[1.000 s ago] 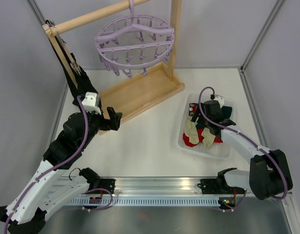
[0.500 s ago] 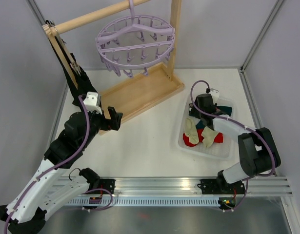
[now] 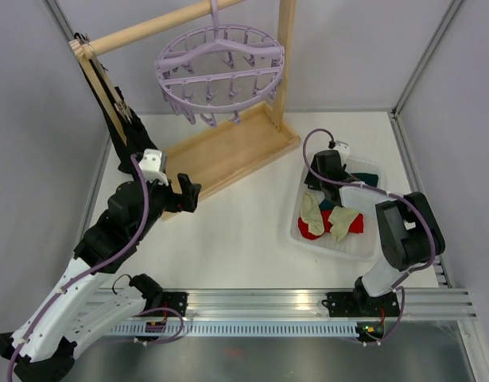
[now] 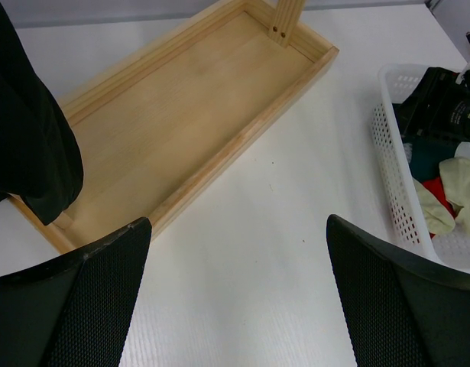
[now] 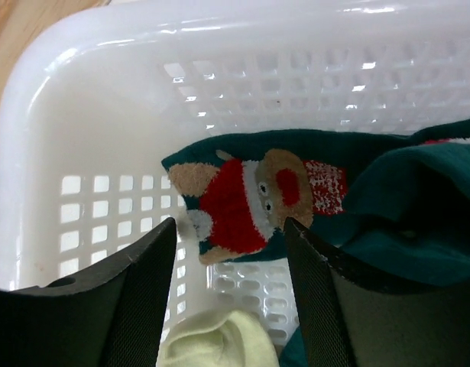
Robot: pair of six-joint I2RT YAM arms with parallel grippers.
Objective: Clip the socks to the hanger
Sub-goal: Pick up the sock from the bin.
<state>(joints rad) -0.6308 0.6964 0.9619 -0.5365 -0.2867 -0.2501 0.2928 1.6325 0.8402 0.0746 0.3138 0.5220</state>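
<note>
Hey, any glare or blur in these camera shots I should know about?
Right wrist view: bright glare streaks on the white basket rim; the patterned sock is sharp, the near fingers slightly soft. Left wrist view: evenly lit, wooden tray crisp. Top external view: flat light, faint shadows only.

The top view looks steeply down from behind the arm bases (image 3: 153,301) over the whole table (image 3: 244,231). The left wrist view faces forward past the left pincer (image 4: 236,225) — the white basket (image 4: 391,164) at its right edge. The right wrist view peers close into that basket.
</note>
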